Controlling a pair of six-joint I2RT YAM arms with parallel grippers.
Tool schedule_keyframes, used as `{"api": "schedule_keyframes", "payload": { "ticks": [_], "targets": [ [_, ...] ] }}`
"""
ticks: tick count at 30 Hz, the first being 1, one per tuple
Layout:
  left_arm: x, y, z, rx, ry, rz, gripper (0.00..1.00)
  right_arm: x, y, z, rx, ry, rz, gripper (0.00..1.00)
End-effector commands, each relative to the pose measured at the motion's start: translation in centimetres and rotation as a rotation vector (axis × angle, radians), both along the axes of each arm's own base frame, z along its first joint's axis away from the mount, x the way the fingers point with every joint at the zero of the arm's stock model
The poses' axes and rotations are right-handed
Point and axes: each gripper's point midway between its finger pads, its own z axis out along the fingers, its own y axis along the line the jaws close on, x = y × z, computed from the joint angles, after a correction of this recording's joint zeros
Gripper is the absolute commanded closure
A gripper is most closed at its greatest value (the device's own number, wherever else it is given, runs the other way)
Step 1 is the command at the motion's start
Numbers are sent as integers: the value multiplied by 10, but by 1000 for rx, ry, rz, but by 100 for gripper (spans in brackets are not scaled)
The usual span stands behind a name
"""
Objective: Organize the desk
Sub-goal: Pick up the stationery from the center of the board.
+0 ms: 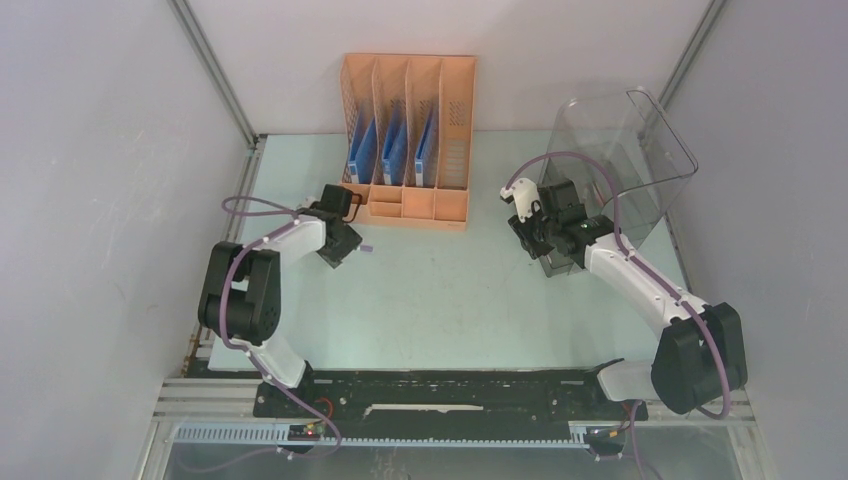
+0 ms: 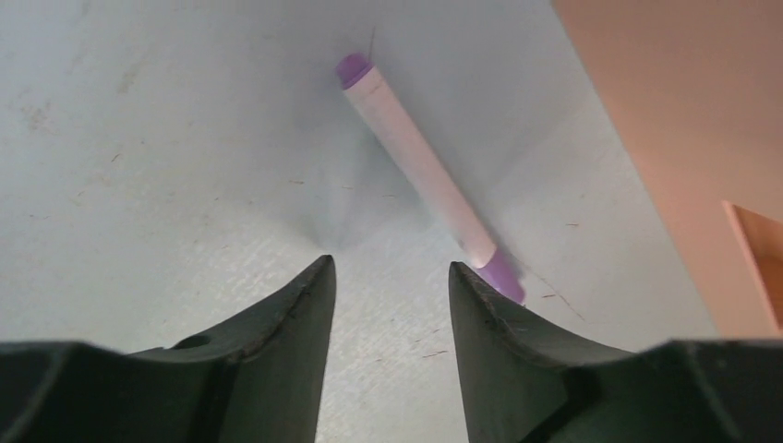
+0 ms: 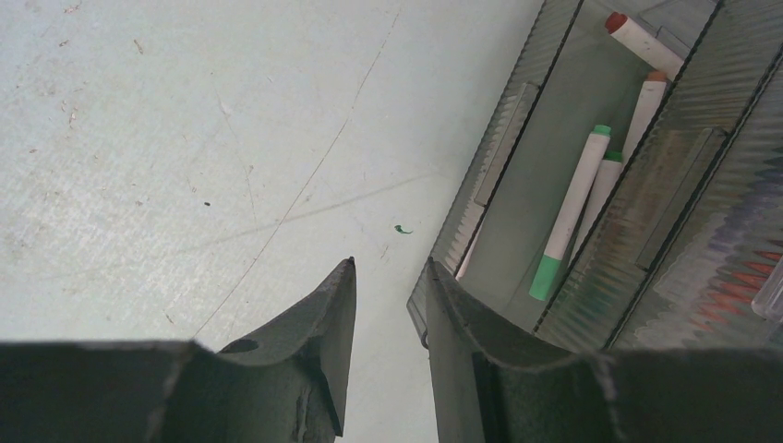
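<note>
**Both grippers parted above the desk**

Along the bottom of the top view, a black rail [image 1: 440,385] is seen at the front edge of the pale green desk [image 1: 440,300], which fills the middle of the frame. Left of centre, the left gripper [image 2: 388,266] is held low, its fingers apart with nothing between them. A purple-capped marker [image 2: 420,166] is laid just beyond them. Right of centre, the right gripper [image 3: 390,266] is likewise parted beside a smoky drawer [image 3: 499,175], in which green-capped markers [image 3: 572,208] are held. At the upper edge, an orange file rack [image 1: 410,140] is set.
</note>
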Motion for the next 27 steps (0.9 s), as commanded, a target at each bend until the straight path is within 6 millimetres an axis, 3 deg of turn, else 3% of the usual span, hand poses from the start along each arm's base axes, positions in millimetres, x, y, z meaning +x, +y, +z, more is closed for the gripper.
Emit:
{"api": "schedule_keyframes", "payload": {
  "ticks": [1,8,17,27],
  "targets": [
    [30,-7,25,-38,-100,-15,44,7,6,26,26,-69,19,59],
    [43,-10,19,-50,-85,2,42,7,6,27,29,-73,20,59],
    [39,-5,-4,-19,26,28,45,7,6,28,30,-76,21,59],
    [31,2,0,22,50,34,56,7,6,30,31,-81,20,59]
  ]
}}
